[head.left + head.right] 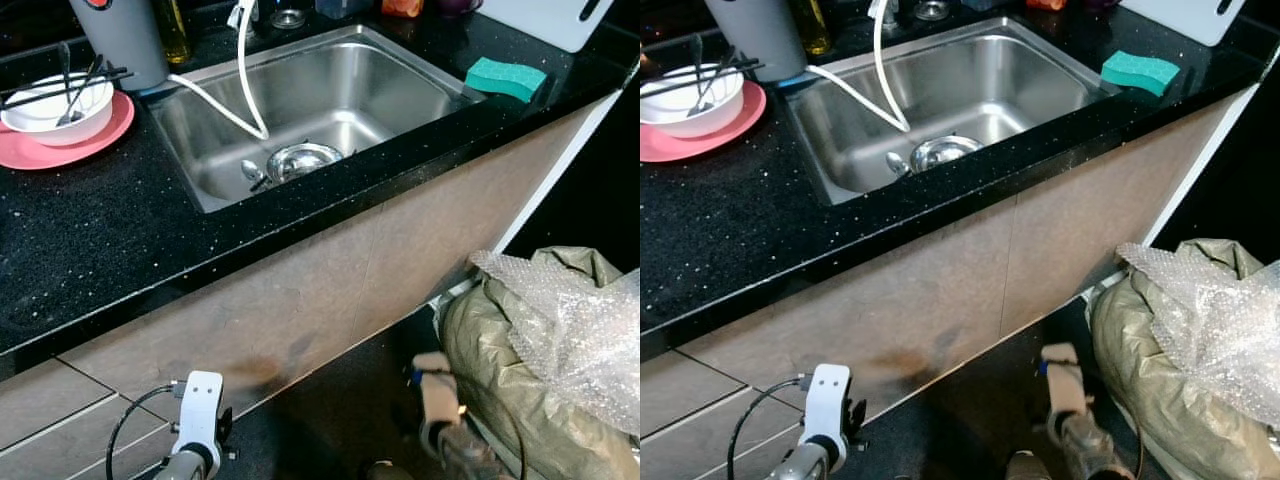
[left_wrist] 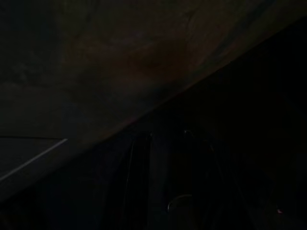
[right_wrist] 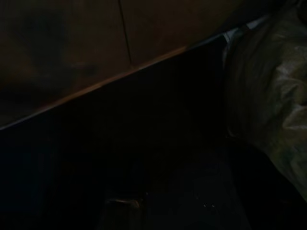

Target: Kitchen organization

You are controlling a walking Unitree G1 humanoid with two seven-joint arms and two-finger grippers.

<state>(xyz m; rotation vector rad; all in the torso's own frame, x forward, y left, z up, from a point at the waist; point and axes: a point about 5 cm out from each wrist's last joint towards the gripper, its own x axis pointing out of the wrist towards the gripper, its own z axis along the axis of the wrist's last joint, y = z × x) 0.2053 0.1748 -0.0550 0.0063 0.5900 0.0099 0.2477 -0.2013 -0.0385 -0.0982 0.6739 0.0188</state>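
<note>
1. The left gripper [image 1: 195,455] hangs low in front of the brown cabinet front [image 1: 330,300], beneath the counter. Its wrist view is very dark, and I cannot tell whether its fingers are apart or together.
2. The right gripper [image 1: 440,420] also hangs low, just beside an olive-green sack [image 1: 500,350] on the floor. Its finger state cannot be told either.
3. The sack is stuffed with clear bubble wrap [image 1: 570,320], which spills out over its top.
4. Above, a black speckled stone countertop [image 1: 90,240] holds a stainless steel sink [image 1: 400,80].
5. Inside the sink lie a small round metal bowl [image 1: 300,160] near the drain and a metal spoon [image 1: 252,172] touching it. A white hose [image 1: 243,80] dips into the basin from behind.
6. To the sink's left sits a pink round plate [image 1: 30,150] carrying a white bowl [image 1: 55,112]. The bowl holds metal cutlery, and dark chopsticks [image 1: 60,88] lie across its rim.
7. A grey cylindrical container [image 1: 125,40] stands behind the plate.
8. A teal rectangular sponge [image 1: 505,78] rests on the counter right of the sink.
</note>
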